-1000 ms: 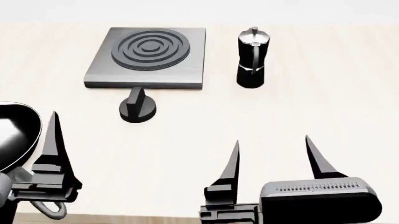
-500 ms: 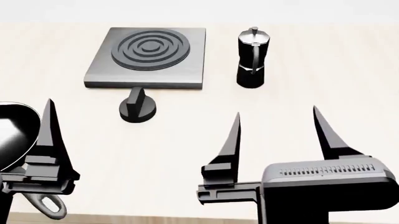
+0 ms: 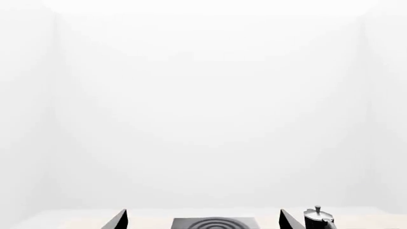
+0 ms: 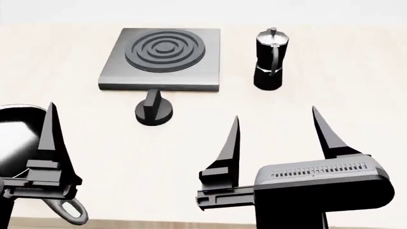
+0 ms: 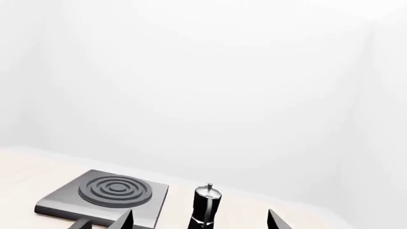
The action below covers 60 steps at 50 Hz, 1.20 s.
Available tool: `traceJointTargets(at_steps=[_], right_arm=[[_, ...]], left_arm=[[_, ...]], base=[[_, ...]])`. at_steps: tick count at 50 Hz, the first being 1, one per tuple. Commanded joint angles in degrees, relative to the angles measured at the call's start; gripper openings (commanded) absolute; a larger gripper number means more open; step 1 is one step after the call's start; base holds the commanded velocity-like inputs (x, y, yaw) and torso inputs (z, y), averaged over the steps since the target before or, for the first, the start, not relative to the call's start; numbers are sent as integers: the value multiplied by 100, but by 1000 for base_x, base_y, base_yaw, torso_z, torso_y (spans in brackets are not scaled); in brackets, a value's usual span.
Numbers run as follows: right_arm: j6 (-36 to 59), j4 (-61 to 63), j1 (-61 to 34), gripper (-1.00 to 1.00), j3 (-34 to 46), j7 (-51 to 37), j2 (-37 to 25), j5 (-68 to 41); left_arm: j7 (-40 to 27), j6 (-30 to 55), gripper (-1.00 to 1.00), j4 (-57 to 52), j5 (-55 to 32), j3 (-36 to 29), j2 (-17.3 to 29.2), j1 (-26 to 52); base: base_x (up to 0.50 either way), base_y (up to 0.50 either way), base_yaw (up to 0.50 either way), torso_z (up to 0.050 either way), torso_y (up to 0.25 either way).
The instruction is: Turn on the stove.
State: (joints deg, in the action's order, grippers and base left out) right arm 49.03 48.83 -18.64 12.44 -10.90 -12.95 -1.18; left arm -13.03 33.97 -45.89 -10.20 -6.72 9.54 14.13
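The stove (image 4: 162, 67) is a flat grey slab with a ring burner (image 4: 165, 49) at the back of the table. Its round black knob (image 4: 153, 112) stands just in front of the slab. My right gripper (image 4: 275, 125) is open and empty, in front and to the right of the knob, well short of it. My left gripper (image 3: 203, 223) is open and empty; one finger (image 4: 52, 143) shows at the left in the head view. The stove also shows in the left wrist view (image 3: 216, 222) and the right wrist view (image 5: 105, 198).
A black moka pot (image 4: 271, 59) stands right of the stove; it shows in the right wrist view (image 5: 207, 206) too. A black frying pan (image 4: 13, 143) lies at the left edge beside my left finger. The light table (image 4: 356, 86) stretches to the right.
My right gripper has moved up and forward toward the stove side. My left gripper has risen a little. The head view has shifted, so stove, knob and pot sit further right.
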Motion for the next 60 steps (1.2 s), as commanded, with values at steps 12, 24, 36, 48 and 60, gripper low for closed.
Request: traceJointTargets(at_steps=[12, 24, 36, 48, 60], right_arm=[[31, 38, -37, 100, 114, -88, -76, 30], [89, 60, -57, 100, 156, -121, -105, 27], [62, -12, -75, 100, 197, -147, -124, 13], [94, 17, -91, 100, 210, -170, -137, -14], [-13, -81, -83, 100, 238, -176, -150, -53]], left_arm=[[-114, 14, 100, -53, -58, -73, 94, 1], [-169, -16, 100, 10, -81, -90, 124, 6], [-238, 318, 100, -98, -237, -33, 141, 223], [-275, 307, 100, -74, -287, -81, 162, 230], [-338, 343, 100, -143, -394, -29, 169, 231]], base=[[0, 151, 0, 0, 0], [0, 153, 0, 0, 0], [0, 153, 0, 0, 0], [0, 154, 0, 0, 0], [0, 152, 0, 0, 0]])
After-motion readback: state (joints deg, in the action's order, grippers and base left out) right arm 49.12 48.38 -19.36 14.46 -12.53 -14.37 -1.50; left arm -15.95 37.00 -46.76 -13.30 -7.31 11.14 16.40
